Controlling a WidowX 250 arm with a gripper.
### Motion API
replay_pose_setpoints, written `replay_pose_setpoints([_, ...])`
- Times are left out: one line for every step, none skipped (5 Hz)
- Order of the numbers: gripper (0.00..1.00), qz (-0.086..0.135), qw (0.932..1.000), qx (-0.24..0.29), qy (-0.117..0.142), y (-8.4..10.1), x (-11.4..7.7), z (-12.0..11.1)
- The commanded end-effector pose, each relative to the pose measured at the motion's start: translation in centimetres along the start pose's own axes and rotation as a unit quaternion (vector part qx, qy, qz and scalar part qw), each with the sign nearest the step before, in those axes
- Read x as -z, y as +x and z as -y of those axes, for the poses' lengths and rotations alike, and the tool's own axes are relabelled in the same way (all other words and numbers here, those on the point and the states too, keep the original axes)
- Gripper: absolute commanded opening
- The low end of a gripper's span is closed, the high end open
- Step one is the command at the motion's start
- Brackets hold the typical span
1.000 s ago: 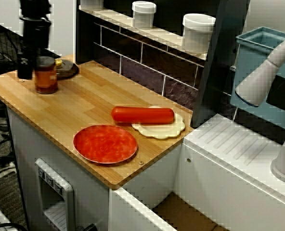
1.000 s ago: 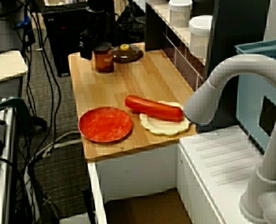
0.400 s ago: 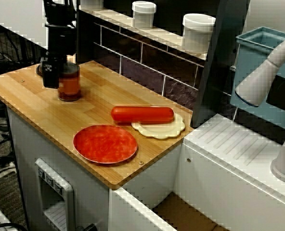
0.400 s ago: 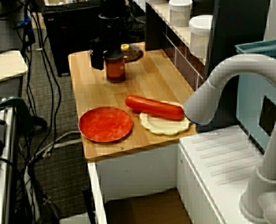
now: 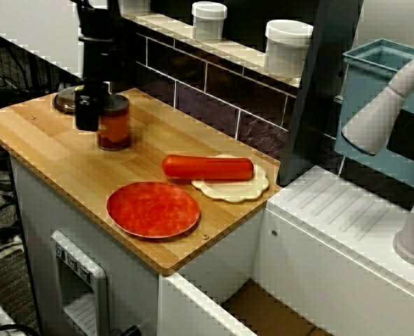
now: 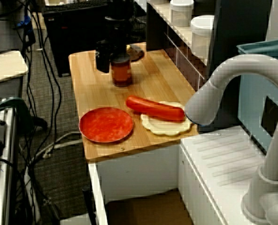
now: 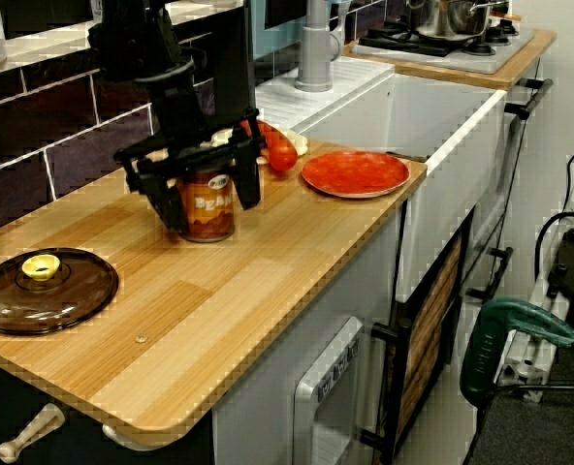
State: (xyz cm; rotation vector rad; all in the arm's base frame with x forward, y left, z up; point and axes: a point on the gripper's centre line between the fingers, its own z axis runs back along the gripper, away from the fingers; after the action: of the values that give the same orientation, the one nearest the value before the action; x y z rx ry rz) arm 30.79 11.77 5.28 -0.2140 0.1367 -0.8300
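Entry: end effector [image 7: 206,186] clamped around sauce jar [image 7: 207,213], upright, toward back edge of surface [image 7: 219,291]; advise level grip, base low

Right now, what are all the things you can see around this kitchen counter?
jar: one, brownish-red, upright on the wooden counter
pot lid: one, brown with yellow knob, at the counter's end
red plate: one, red, near the counter's front edge
cream plate: one, cream, beside the red plate
sausage: one, red, lying on the cream plate
canisters: three, white, on the shelf behind
faucet: one, grey, beside the counter
gripper: one, black, closed on the jar
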Motion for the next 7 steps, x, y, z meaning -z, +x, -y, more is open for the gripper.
replay_pose_setpoints([1.00, 0.000, 0.9996, 0.026, 0.011, 2.8, -1.4, 1.6])
replay_pose_setpoints([1.00, -0.005, 0.9991, 0.034, 0.023, 3.7, -1.0, 2.7])
replay_pose_setpoints([1.00, -0.008, 0.9992, 0.032, 0.023, 4.5, -0.6, 3.1])
replay_pose_setpoints([1.00, -0.013, 0.9994, 0.025, 0.020, 5.2, -0.3, 3.2])
replay_pose_setpoints([1.00, -0.015, 0.9997, 0.016, 0.014, 5.3, -0.3, 3.2])
replay_pose_setpoints([1.00, -0.009, 0.9997, 0.005, 0.024, 4.8, -0.7, 3.0])
replay_pose_setpoints([1.00, -0.004, 0.9959, -0.043, 0.080, 3.5, -1.8, 2.5])
